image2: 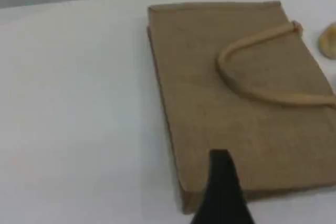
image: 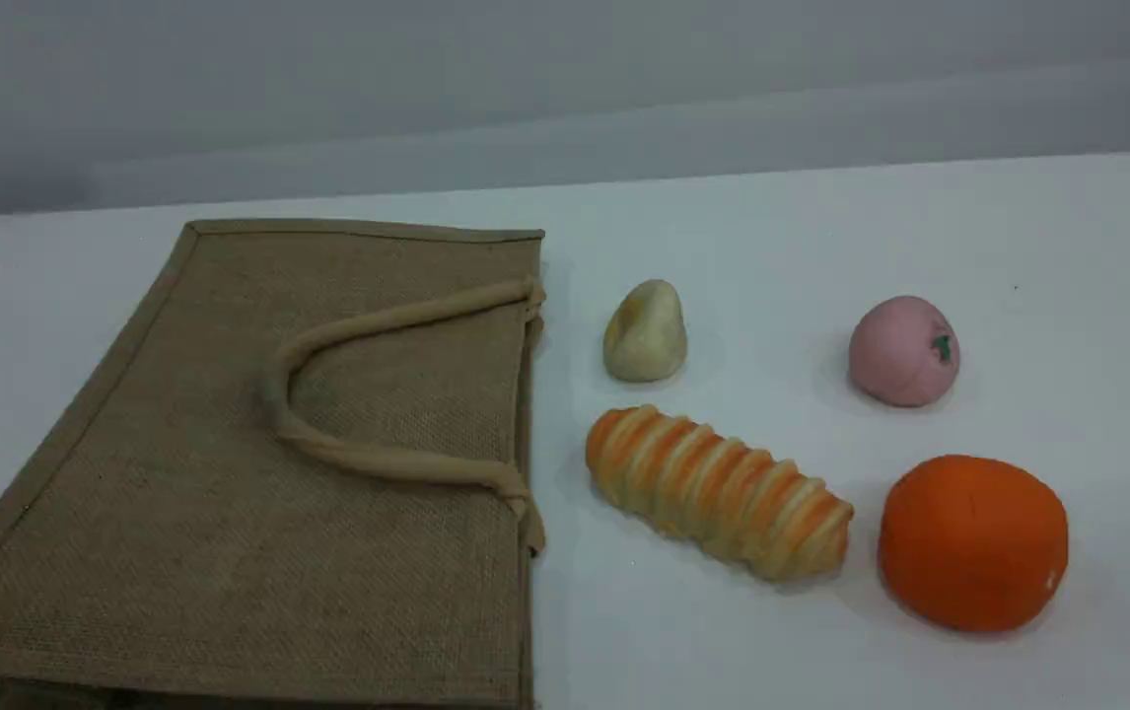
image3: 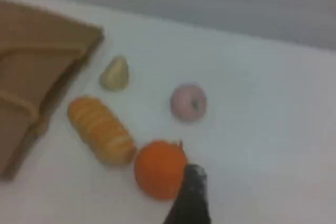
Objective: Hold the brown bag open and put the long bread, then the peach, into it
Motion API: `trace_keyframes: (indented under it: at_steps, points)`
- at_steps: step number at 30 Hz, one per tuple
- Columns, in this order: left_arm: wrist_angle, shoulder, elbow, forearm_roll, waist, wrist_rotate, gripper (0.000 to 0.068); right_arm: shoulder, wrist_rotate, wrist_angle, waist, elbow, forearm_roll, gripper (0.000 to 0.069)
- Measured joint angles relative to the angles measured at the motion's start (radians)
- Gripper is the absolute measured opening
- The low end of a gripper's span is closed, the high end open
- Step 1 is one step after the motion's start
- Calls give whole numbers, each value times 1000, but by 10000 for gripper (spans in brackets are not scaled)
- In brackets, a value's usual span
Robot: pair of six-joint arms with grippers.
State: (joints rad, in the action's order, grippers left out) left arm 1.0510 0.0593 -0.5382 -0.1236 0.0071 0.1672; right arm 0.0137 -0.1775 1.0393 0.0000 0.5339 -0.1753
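The brown bag lies flat and closed on the table's left half, its mouth edge facing right and a beige handle resting on top. Right of that edge lies the long bread, slanted. The peach sits farther right and back. Neither arm shows in the scene view. In the left wrist view, the left gripper shows one dark fingertip above the bag's near corner, holding nothing. The right gripper shows one fingertip hanging high, with the bread and peach below it, also holding nothing.
A bright orange round fruit sits right of the bread, nearest the right fingertip in its wrist view. A small pale yellowish lump stands behind the bread, close to the bag's mouth. The white table ends at a grey wall behind.
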Motion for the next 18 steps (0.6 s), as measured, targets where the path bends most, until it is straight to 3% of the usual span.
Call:
trace_keyframes:
  at_steps: [11, 18]
  points:
    - [-116, 349, -204, 45, 0, -149, 465, 305, 47, -157, 0, 171, -10, 573]
    - [-143, 610, -347, 43, 0, -155, 465, 541, 46, -180, 0, 283, -28, 573]
